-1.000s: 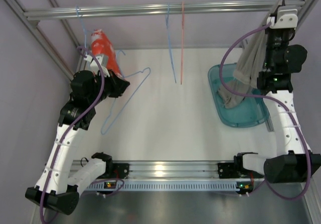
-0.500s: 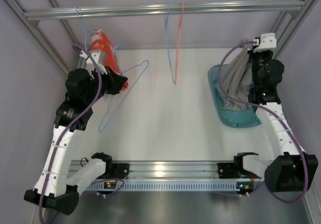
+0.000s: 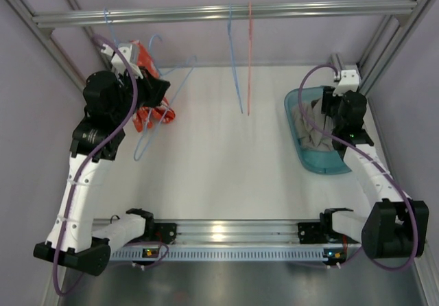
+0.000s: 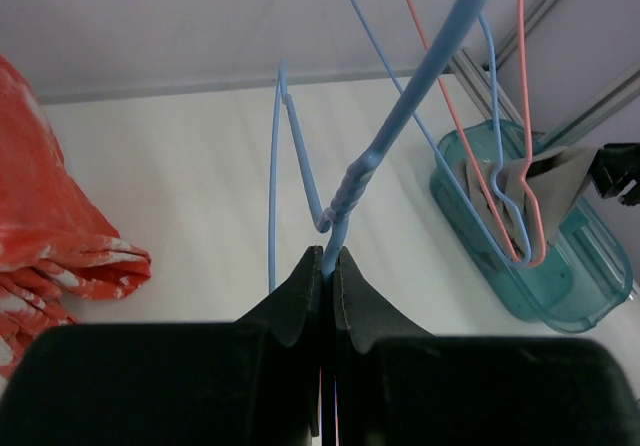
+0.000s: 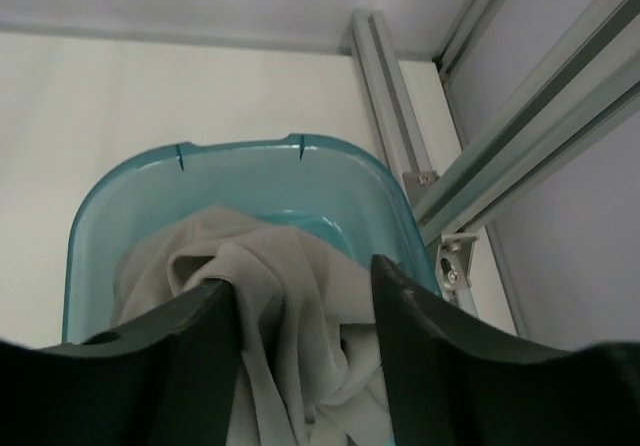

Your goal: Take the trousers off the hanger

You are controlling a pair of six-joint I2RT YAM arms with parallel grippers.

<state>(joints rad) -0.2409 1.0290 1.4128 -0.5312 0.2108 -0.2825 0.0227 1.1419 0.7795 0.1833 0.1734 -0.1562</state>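
The blue hanger (image 4: 400,116) is clamped in the left gripper (image 4: 328,266) and has been raised towards the rail (image 3: 206,12) at 10 o'clock. The grey trousers (image 3: 310,129), earlier held high, are now lowered into the teal basin (image 5: 230,156) at 3 o'clock, with the right gripper (image 5: 300,291) spread apart around them

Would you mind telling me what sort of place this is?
Probably a lab robot cell for laundry work: aluminium frame, hangers on a rail, a teal bin of cloth.
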